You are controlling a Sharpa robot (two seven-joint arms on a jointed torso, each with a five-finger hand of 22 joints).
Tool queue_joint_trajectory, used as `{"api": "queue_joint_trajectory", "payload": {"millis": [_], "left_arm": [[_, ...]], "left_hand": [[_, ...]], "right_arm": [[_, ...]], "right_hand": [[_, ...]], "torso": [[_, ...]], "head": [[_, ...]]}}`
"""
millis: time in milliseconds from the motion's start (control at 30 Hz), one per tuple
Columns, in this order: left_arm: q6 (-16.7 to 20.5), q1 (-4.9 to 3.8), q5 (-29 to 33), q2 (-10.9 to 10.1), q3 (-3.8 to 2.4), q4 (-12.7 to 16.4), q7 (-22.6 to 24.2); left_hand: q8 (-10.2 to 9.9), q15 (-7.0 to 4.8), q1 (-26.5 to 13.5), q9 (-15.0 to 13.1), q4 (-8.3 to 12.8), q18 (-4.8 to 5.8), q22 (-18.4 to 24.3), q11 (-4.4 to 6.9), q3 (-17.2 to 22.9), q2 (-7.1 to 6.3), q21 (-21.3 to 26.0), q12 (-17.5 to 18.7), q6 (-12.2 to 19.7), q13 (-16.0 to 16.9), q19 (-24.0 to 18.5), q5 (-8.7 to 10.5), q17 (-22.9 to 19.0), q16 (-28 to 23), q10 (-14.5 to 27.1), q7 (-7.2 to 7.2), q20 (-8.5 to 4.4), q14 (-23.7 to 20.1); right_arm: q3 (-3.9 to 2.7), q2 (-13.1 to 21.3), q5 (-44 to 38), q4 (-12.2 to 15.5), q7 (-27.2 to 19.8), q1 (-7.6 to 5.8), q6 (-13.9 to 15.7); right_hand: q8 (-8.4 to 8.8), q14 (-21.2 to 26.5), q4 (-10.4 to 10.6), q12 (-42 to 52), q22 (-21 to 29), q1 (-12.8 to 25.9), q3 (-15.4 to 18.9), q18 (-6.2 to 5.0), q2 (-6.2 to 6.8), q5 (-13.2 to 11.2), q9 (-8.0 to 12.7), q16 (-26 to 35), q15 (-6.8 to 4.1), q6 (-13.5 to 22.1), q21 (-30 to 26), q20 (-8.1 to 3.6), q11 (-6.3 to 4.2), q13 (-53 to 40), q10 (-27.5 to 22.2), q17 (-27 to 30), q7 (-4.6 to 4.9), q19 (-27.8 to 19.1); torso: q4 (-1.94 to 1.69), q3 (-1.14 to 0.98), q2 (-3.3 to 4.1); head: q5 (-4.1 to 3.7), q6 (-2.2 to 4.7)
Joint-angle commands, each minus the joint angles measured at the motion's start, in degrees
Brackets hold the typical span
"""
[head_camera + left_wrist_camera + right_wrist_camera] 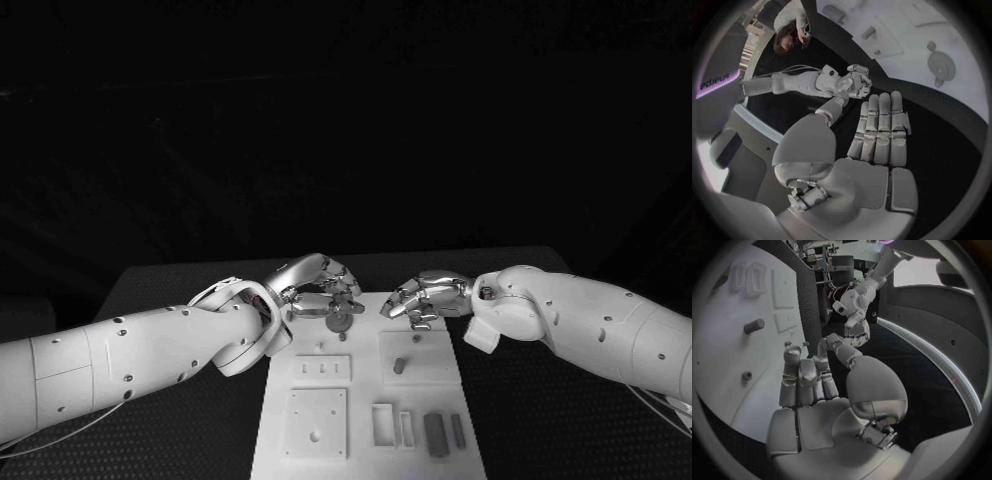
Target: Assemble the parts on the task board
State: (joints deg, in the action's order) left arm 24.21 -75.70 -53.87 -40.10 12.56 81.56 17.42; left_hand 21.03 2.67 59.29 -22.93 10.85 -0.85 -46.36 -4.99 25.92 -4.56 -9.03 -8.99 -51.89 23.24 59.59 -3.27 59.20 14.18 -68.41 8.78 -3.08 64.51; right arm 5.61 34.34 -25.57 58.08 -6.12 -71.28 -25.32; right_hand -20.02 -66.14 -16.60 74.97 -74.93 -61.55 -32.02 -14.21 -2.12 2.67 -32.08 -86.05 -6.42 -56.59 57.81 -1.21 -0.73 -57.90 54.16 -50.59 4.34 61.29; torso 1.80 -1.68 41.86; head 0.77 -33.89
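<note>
Currently both my hands hang over the far end of the task board (289, 445), facing each other with a gap between them. My left hand (315, 285) sits at the board's far left corner. In the head view its fingers look curled downward, while my left wrist view shows the fingers (879, 127) laid straight side by side with nothing between them and the thumb (832, 107) off to the side. I read this hand as holding nothing, fingers loosely apart.

My right hand (426, 295) sits at the far right corner, fingers bent toward the board. In my right wrist view the fingers (801, 377) are bent, some more than others, the thumb (839, 350) is spread away from them, and the palm is bare. This hand also holds nothing.

Between my two hands, just off my left fingertips, a round grey part (339, 323) lies on the board; whether a fingertip touches it I cannot tell. Just beyond my right fingertips, toward my body, a short grey peg (400, 366) stands on a raised square block (418, 375). Nearer my body, beyond my left hand, lie a plate with three small slots (320, 370) and a larger square plate (316, 422). Beside that square plate, on my right hand's side, sit a rectangular frame (382, 424) and two dark grey bars (437, 435).
</note>
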Motion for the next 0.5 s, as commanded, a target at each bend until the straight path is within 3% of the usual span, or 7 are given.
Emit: {"api": "queue_joint_trajectory", "payload": {"millis": [33,100,133,233,300,400,500], "left_arm": [[-10.82,-0.03,16.0,0.06,0.02,0.58,-7.6],[-12.67,-0.04,18.37,0.2,0.02,0.68,-8.79],[-13.17,-0.04,19.36,0.27,0.02,0.77,-9.32],[-14.83,-0.04,22.16,0.69,0.02,0.98,-10.64],[-15.76,-0.04,22.28,0.89,0.02,1.08,-11.22],[-17.48,-0.04,22.42,1.1,0.02,1.27,-12.44],[-19.02,-0.04,22.42,1.23,0.02,1.55,-13.42]], "left_hand": [[-0.47,0.0,-4.79,-0.03,-2.65,-0.61,-0.07,0.01,-1.92,1.4,0.45,0.08,0.07,0.22,0.03,-0.05,0.18,-0.36,0.12,0.25,0.0,0.08],[-0.72,-0.05,-8.0,-0.02,-4.63,-0.72,-0.08,0.05,-3.24,2.2,0.61,0.08,0.44,0.42,0.01,0.17,0.31,-0.49,0.21,0.35,-0.05,0.07],[-0.94,-0.14,-11.31,-0.04,-6.89,-0.85,-0.09,0.17,-4.6,3.52,0.73,-0.06,0.88,0.69,0.06,0.2,0.47,-0.54,0.14,0.48,-0.14,0.18],[-0.72,-0.32,-13.9,-0.45,-8.92,-1.03,-0.19,0.36,-6.13,5.28,0.86,-0.33,0.81,1.23,0.12,0.19,0.84,-0.53,0.08,0.31,-0.28,0.35],[-0.67,-0.39,-14.35,-0.81,-9.19,-1.08,-0.34,0.42,-7.4,6.55,0.97,-0.5,1.05,1.7,0.08,0.18,1.19,-0.54,0.23,0.3,-0.33,0.33],[-0.62,-0.4,-14.08,-1.08,-8.87,-1.08,-0.47,0.43,-8.3,7.35,1.06,-0.6,1.17,2.06,0.03,0.15,1.44,-0.58,0.38,0.3,-0.33,0.3],[-0.65,-0.38,-12.55,-1.46,-7.15,-1.05,-0.67,0.4,-9.43,7.72,1.2,-0.71,1.41,2.6,-0.03,0.16,1.79,-0.7,0.66,0.34,-0.31,0.22]], "right_arm": [[-0.01,0.3,-2.28,1.33,-1.71,-0.01,-0.46],[-0.01,0.36,-3.59,1.94,-1.9,0.0,-0.36],[-0.01,0.38,-3.95,2.21,-1.99,0.0,-0.36],[-0.01,0.48,-4.67,3.25,-2.21,0.0,0.02],[-0.02,0.49,-4.69,3.8,-2.33,0.0,0.16],[-0.02,0.52,-4.7,4.48,-2.33,0.01,0.16],[-0.02,0.46,-4.73,4.75,-2.33,0.01,0.08]], "right_hand": [[-0.22,0.26,-0.18,-0.02,-0.87,0.03,-0.25,-0.79,-0.36,0.23,-4.47,-0.13,-0.01,-1.08,-0.2,0.11,0.11,-0.1,-0.49,-0.09,1.13,-0.35],[-0.22,0.27,-0.18,-0.02,-0.87,0.01,-0.26,-0.79,-0.35,0.23,-4.5,-0.14,-0.01,-1.06,-0.21,0.11,0.11,-0.1,-0.5,-0.1,1.13,-0.36],[-0.22,0.28,-0.18,-0.02,-0.87,-0.01,-0.27,-0.79,-0.35,0.23,-4.52,-0.14,-0.01,-1.05,-0.22,0.11,0.11,-0.11,-0.5,-0.11,1.13,-0.37],[-0.22,0.3,-0.18,-0.03,-0.87,-0.04,-0.28,-0.79,-0.34,0.23,-4.57,-0.16,-0.01,-1.02,-0.23,0.12,0.11,-0.11,-0.52,-0.12,1.13,-0.38],[-0.22,0.31,-0.18,-0.03,-0.87,-0.05,-0.29,-0.79,-0.34,0.23,-4.58,-0.17,-0.01,-1.01,-0.23,0.12,0.12,-0.11,-0.53,-0.13,1.14,-0.39],[-0.22,0.32,-0.18,-0.03,-0.87,-0.06,-0.29,-0.79,-0.33,0.23,-4.6,-0.17,-0.01,-1.0,-0.23,0.13,0.12,-0.12,-0.54,-0.14,1.14,-0.39],[-0.21,0.33,-0.18,-0.03,-0.87,-0.07,-0.3,-0.79,-0.34,0.23,-4.63,-0.18,-0.01,-0.98,-0.24,0.13,0.12,-0.12,-0.55,-0.14,1.14,-0.39]], "torso": [[-0.03,-0.04,-0.02],[0.02,-0.05,-0.02],[0.02,-0.03,-0.01],[0.04,-0.03,0.07],[0.01,-0.01,0.06],[0.01,-0.02,0.05],[-0.05,-0.01,0.07]], "head": [[0.02,-0.16],[0.05,-0.31],[0.06,-0.33],[0.06,-0.57],[-0.02,-0.68],[-0.04,-0.8],[-0.14,-1.03]]}}
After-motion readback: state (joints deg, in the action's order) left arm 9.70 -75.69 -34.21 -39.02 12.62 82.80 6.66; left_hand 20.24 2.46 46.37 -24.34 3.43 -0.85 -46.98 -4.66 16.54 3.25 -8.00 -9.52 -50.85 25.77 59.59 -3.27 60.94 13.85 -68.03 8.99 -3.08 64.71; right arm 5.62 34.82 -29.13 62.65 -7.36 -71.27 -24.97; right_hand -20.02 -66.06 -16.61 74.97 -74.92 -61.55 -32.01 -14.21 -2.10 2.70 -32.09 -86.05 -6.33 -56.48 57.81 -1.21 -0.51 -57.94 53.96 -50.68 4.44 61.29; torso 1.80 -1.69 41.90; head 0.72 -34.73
